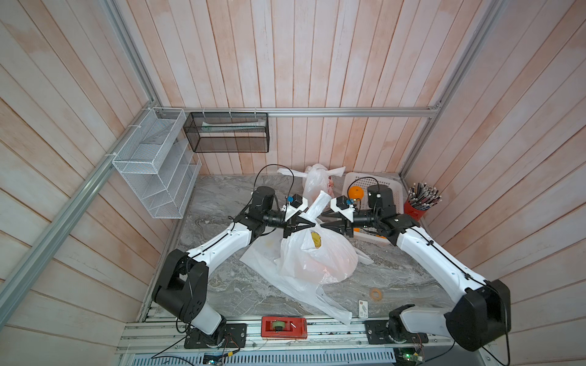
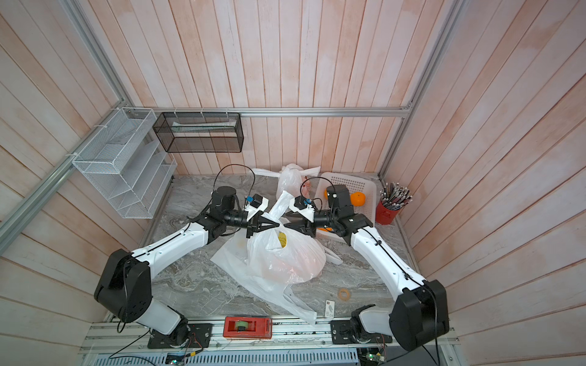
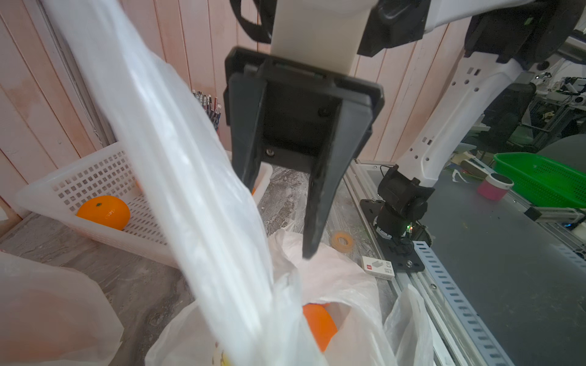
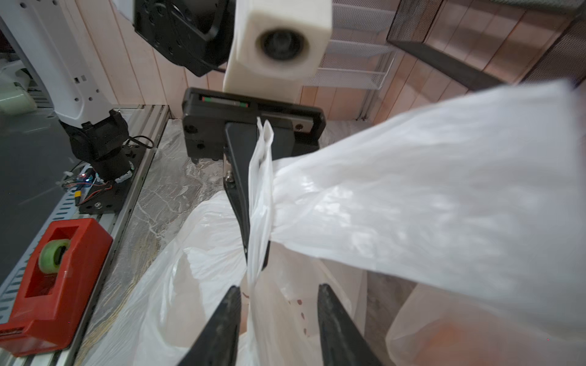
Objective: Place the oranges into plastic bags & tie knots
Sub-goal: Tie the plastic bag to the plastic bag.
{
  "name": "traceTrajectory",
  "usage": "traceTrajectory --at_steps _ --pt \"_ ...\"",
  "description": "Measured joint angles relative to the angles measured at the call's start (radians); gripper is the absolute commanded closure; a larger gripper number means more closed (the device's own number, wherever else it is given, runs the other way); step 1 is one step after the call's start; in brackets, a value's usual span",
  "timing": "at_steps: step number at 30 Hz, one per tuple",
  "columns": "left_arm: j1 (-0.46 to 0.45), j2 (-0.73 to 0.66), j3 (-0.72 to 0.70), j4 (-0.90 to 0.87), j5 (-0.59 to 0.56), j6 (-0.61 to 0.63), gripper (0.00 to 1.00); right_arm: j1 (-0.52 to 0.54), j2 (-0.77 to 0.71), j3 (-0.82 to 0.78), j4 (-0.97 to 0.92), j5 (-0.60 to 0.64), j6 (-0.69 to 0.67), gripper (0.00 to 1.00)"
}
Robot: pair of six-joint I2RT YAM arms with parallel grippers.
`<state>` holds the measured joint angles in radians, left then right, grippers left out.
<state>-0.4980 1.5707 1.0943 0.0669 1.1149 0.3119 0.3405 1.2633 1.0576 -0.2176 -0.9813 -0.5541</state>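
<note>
Bag (image 1: 320, 258): mid-table, filled, neck raised between the arms.
Left gripper (image 4: 257, 253): clamped on handle strip (image 4: 260, 190); the clamp is clear only in the right wrist view.
Right gripper (image 4: 279, 290): fingers apart, gripping nothing.
Bagged orange (image 3: 318, 323): seen only from the left wrist; both top views give just an orange tint.
Basket orange (image 1: 355, 192): in basket (image 1: 385, 183).
Hidden: one right finger, behind plastic in the left wrist view.

Translucent bag (image 1: 320, 256) of oranges (image 3: 318, 324); mid-table, unknotted
</note>
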Motion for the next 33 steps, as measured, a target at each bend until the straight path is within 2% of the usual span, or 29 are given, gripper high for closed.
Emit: traceTrajectory --at_steps 2,4,8,14,16,17,18,20,21,27,33 --pt "0.000 -0.005 0.000 0.000 -0.005 0.002 1.00 -0.057 -0.057 -0.021 0.089 -0.029 0.080 0.25" --pt "0.000 -0.015 -0.003 0.002 -0.009 0.003 1.00 -0.102 -0.089 -0.045 0.191 -0.058 0.164 0.19" --pt "0.000 -0.027 -0.008 0.008 -0.017 0.010 1.00 -0.117 -0.046 -0.028 0.319 -0.123 0.305 0.17" --pt "0.000 -0.027 -0.015 0.009 -0.023 0.011 1.00 -0.048 0.098 0.053 0.357 -0.163 0.395 0.19" --pt "0.000 -0.027 -0.016 0.011 -0.024 0.011 1.00 -0.023 0.129 0.080 0.361 -0.171 0.406 0.28" --pt "0.000 -0.027 -0.016 0.013 -0.024 0.011 1.00 -0.012 0.140 0.092 0.361 -0.177 0.411 0.37" --pt "0.000 -0.028 -0.016 0.015 -0.024 0.012 1.00 -0.004 0.146 0.101 0.360 -0.183 0.415 0.48" --pt "0.000 -0.029 -0.017 0.019 -0.025 0.014 1.00 0.006 0.156 0.122 0.354 -0.204 0.425 0.90" --pt "0.000 -0.029 -0.018 0.023 -0.028 0.014 1.00 0.006 0.159 0.132 0.348 -0.210 0.425 1.00" --pt "0.000 -0.035 -0.036 0.058 -0.079 -0.002 1.00 -0.009 0.131 0.143 0.261 -0.224 0.341 1.00" --pt "-0.002 -0.064 -0.062 0.134 -0.164 -0.029 1.00 -0.043 -0.002 0.004 0.238 -0.240 0.257 1.00"
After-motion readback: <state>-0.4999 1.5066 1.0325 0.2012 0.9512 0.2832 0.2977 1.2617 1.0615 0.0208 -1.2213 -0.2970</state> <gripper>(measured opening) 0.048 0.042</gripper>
